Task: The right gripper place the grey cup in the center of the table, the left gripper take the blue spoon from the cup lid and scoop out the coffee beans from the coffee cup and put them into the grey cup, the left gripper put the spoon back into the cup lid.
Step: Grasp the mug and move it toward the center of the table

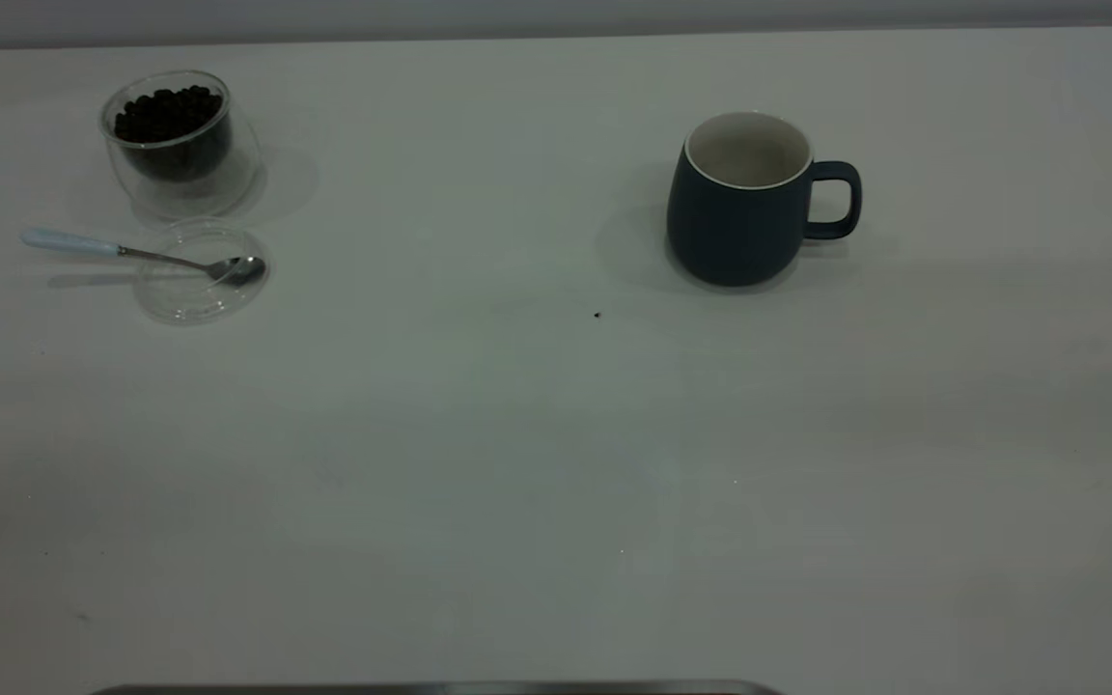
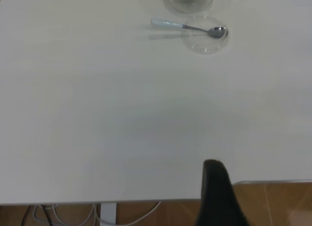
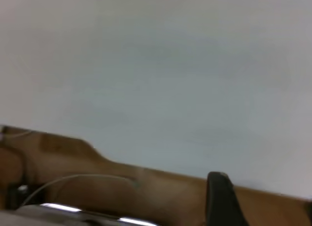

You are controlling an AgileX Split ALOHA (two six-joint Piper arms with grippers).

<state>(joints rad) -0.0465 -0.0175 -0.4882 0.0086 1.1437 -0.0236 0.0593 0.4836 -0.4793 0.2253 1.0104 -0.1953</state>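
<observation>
The grey cup (image 1: 739, 227) stands upright on the table (image 1: 517, 463), right of centre and towards the back, with its handle to the right and nothing inside. At the far left, the clear coffee cup (image 1: 175, 145) holds the coffee beans (image 1: 168, 111). Just in front of it lies the cup lid (image 1: 199, 290). The blue spoon (image 1: 131, 251) rests with its bowl in the lid and its handle pointing left. Neither gripper appears in the exterior view. A black part of my left gripper (image 2: 217, 192) hangs over the table's near edge, far from the blue spoon (image 2: 185, 26). My right gripper (image 3: 219, 199) sits beyond the table edge.
A small dark speck (image 1: 597, 314) lies near the table's middle. A metal bar (image 1: 440, 688) runs along the near edge. Cables (image 2: 63, 214) hang below the table edge above a brown floor (image 3: 146, 197).
</observation>
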